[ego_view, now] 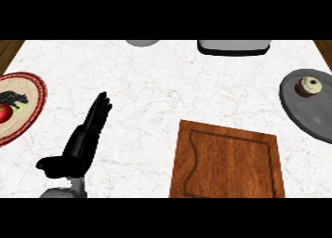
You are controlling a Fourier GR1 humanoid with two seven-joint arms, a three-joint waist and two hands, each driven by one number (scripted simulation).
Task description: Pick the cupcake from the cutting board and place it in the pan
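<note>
Cupcake (309, 86): sat in the grey pan (326, 118), right side of counter.
Board (227, 161): bare, wooden, near edge.
Left hand (86, 132): fingers straight, held nothing.
Right hand: out of sight.

Pan (319, 116) cut by right edge; plate (17, 109) by left; cutting board (227, 162) by bottom.

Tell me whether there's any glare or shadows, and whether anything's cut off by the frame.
Head view: flat, even light, no glare on the white marble counter; no distinct shadow under the open black left hand. The grey round pan holding the cupcake is clipped at the right edge, the brown wooden cutting board at the bottom.
</note>
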